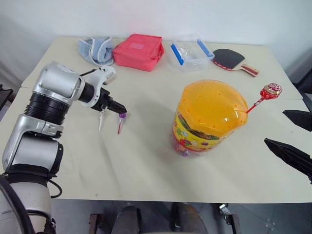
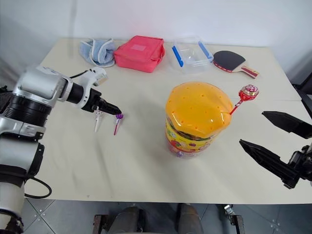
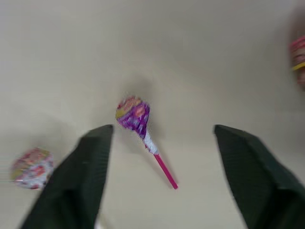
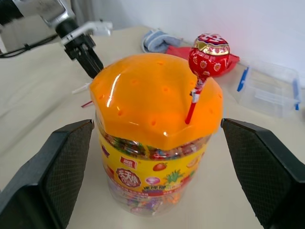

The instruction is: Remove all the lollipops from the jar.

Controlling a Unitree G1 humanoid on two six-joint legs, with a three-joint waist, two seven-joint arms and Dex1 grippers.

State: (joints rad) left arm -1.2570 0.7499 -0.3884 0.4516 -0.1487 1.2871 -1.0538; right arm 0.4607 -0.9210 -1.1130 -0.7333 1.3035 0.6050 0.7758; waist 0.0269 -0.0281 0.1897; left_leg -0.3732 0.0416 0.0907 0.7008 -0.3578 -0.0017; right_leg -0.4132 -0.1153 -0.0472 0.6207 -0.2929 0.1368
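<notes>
Purple-wrapped lollipop [image 3: 135, 114] is seen lying on the desk [image 1: 146, 161] beneath the left gripper [image 3: 159, 143], whose jaws are spread and empty, beside a pink lollipop [image 3: 31, 167]. One red lollipop [image 4: 207, 59] is left standing in the jar [image 4: 157, 138] lid. It is best pinched low on its stick by the right gripper [image 4: 157, 157], jaws wide apart, and drawn straight up.

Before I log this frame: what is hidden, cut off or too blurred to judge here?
- Jar: its contents, behind the label and orange lid.
- Left gripper, jaws open: the pink lollipop beside the purple lollipop is blurred and partly behind one finger.
- Right gripper, jaws open: cut off by the right edge of the left eye view.
- Red lollipop: how deep its stick sits in the lid hole.
</notes>
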